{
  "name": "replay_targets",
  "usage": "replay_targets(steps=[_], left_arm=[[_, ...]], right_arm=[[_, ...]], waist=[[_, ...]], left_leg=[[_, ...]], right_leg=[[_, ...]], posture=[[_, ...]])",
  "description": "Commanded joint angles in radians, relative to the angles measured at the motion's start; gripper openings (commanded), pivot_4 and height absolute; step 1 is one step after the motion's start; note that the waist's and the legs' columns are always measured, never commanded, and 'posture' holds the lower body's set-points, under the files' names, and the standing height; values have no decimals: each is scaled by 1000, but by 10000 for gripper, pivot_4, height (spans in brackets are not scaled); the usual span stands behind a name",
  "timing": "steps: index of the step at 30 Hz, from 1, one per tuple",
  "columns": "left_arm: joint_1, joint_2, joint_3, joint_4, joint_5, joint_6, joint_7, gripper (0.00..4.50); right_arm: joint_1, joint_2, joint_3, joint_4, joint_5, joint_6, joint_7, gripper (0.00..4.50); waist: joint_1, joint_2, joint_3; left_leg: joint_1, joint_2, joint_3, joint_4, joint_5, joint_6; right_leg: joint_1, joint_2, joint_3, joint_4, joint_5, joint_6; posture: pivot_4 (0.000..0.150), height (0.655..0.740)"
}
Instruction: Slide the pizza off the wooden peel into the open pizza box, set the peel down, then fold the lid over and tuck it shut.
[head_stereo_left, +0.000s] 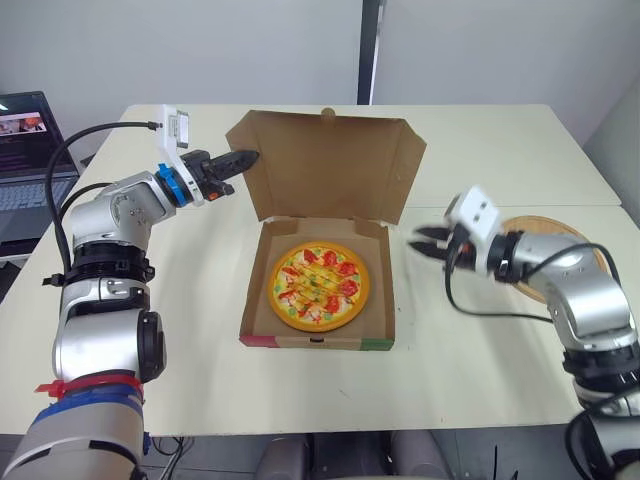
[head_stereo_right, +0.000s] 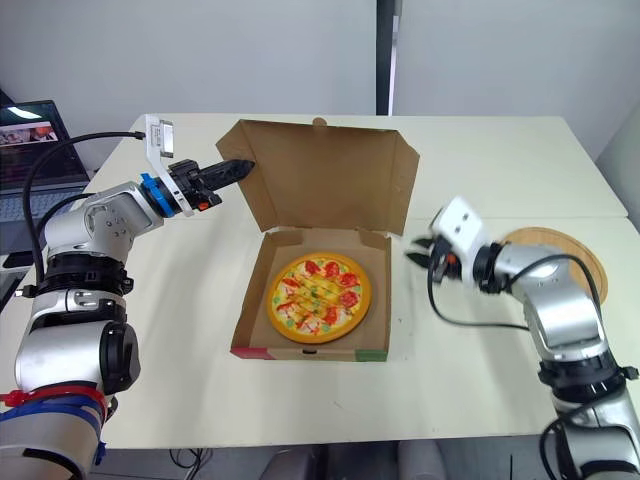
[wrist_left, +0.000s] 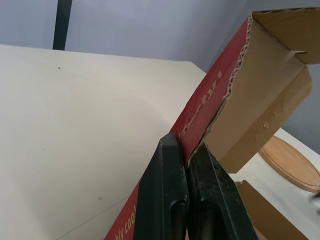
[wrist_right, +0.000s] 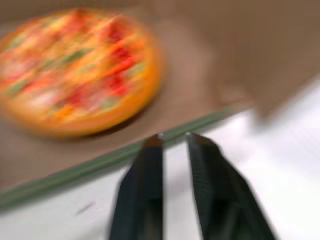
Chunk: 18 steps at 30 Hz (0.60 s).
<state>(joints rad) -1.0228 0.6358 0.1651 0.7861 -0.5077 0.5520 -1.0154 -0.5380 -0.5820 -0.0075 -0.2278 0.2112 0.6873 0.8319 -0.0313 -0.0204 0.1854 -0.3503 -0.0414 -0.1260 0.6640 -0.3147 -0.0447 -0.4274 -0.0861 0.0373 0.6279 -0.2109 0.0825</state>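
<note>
Pizza, round, orange crust, red and green toppings: one. It lies flat in the base of the one brown cardboard pizza box, centre of the head view. The box is open and its lid stands upright behind the base. One round wooden peel lies flat on the cream table at right of frame, apart from the box and partly behind the right arm. One open laptop sits at the upper left edge. Grippers: two. Left gripper is at the lid's upper left corner, touching it. Right gripper is just right of the box's right wall, low over the table.

Left wrist view: both fingers are pressed together with the lid's edge pinched between the tips. The lid's outer face is red with white print, the inner face plain brown. The peel lies on the table beyond the lid.

Right wrist view: two fingers with a narrow gap between them and nothing in it. The tips are near the box's green-edged wall; contact cannot be told. The pizza lies inside, beyond that wall.
</note>
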Motion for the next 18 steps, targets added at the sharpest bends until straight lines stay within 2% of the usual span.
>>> replay_targets(steps=[1,3,4,7,13,16,18], left_arm=[[-4,8,26,-43,6,-19,-9,0],[-4,7,29,-48,9,-20,-9,0],[-5,6,30,-48,9,-20,-7,0],[-4,3,32,-57,10,-17,-6,0],[-4,-3,40,-65,16,-14,-1,0],[-3,-4,43,-70,17,-11,1,0],[-3,-6,44,-72,16,-10,3,0]], right_arm=[[-81,66,-57,60,13,-38,-115,22105],[-118,99,-51,107,-7,-62,-170,29246],[-132,114,-54,121,0,-67,-182,31027],[-191,170,-62,178,29,-64,-218,31027],[-246,218,-68,236,56,-75,-248,31027],[-259,231,-65,252,70,-76,-257,25153],[-264,236,-63,259,72,-79,-257,18398]], waist=[[-1,0,0],[-1,0,0],[-1,0,0],[-6,0,0],[-8,0,0],[-10,0,0],[-11,0,0]], left_leg=[[0,0,0,0,0,0],[-2,0,0,0,0,0],[-4,0,0,0,0,0],[-13,-1,1,3,1,-2],[-14,-1,1,2,1,-2],[-14,-1,1,2,1,-2],[-14,-1,1,2,1,-2]], right_leg=[[0,0,0,0,0,0],[-3,0,1,1,0,0],[-5,0,1,1,0,0],[-15,0,1,4,1,-1],[-17,-1,1,5,1,-1],[-17,-1,1,6,1,-1],[-17,-1,1,6,1,-1]], posture=[[1500,7400],[1500,7400],[1500,7400],[1500,7400],[1500,7400],[1500,7400],[1500,7400]])
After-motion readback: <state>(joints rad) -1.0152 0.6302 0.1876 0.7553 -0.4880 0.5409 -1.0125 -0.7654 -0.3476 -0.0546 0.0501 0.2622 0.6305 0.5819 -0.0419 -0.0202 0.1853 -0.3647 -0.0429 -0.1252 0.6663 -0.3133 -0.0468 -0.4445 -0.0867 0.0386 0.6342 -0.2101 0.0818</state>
